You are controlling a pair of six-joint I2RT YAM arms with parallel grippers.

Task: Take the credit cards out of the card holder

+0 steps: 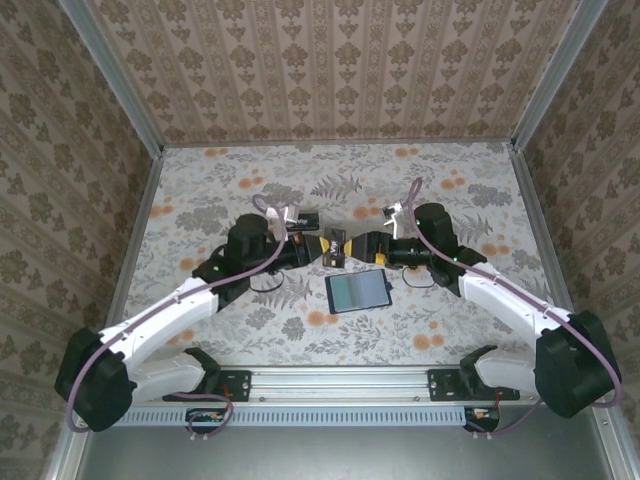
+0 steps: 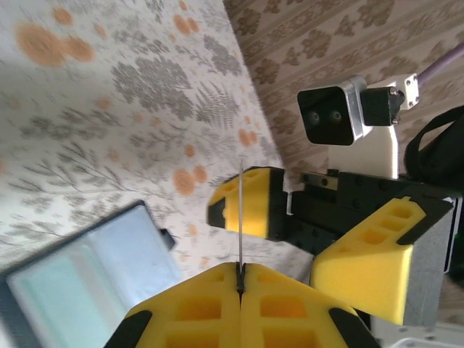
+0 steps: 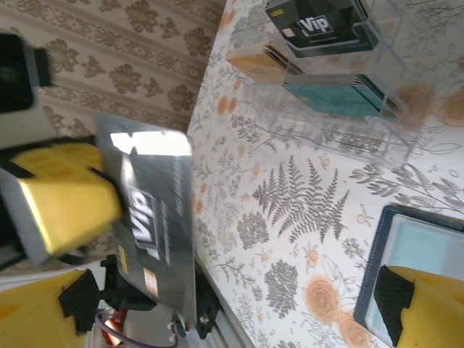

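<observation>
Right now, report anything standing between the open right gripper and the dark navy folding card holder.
Nothing visible does. The right gripper hangs beside the card holder, bare floral tablecloth between; the left gripper holds a dark Vip card off that path.

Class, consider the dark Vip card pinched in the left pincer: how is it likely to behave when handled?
Probably stiff: the Vip card stands straight and unbent from the left pincer. Likely light, since it looks very thin edge-on. Its glossy glare suggests it may slip.
</observation>
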